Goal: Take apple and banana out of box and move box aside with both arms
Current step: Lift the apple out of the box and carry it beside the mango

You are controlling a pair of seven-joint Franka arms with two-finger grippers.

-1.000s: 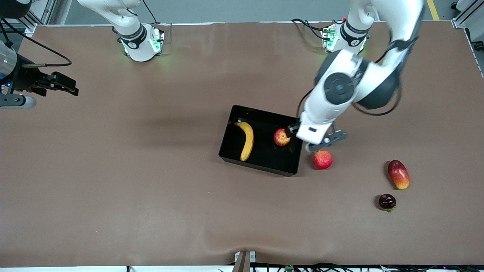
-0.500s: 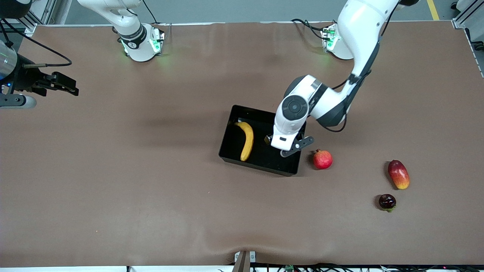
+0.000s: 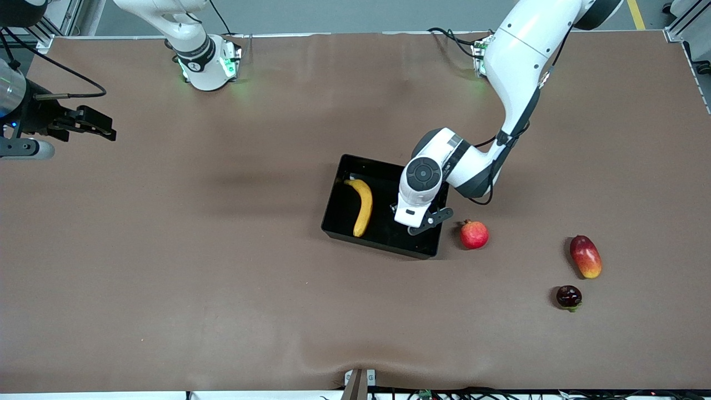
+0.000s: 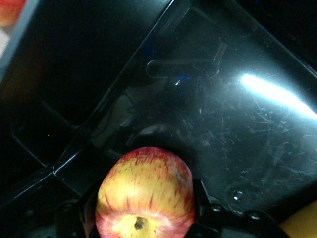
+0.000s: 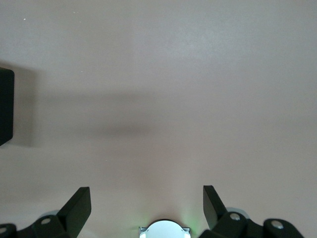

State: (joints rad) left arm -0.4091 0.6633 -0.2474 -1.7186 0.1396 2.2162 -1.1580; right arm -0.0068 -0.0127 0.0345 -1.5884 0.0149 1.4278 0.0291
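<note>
The left arm has come lower into the black tray (image 3: 383,239), and its wrist now hides the apple in the front view. Only the left wrist view shows the apple (image 4: 145,194), which sits between the left gripper (image 4: 143,218) fingers; they seem to touch it, but I cannot tell for sure.

The banana (image 3: 363,206) lies in the tray at the edge toward the right arm's end. A pomegranate (image 3: 474,234) stands just beside the tray; a mango (image 3: 585,256) and a small dark fruit (image 3: 569,296) lie well apart.

The right gripper (image 5: 147,208) waits spread over bare table.
</note>
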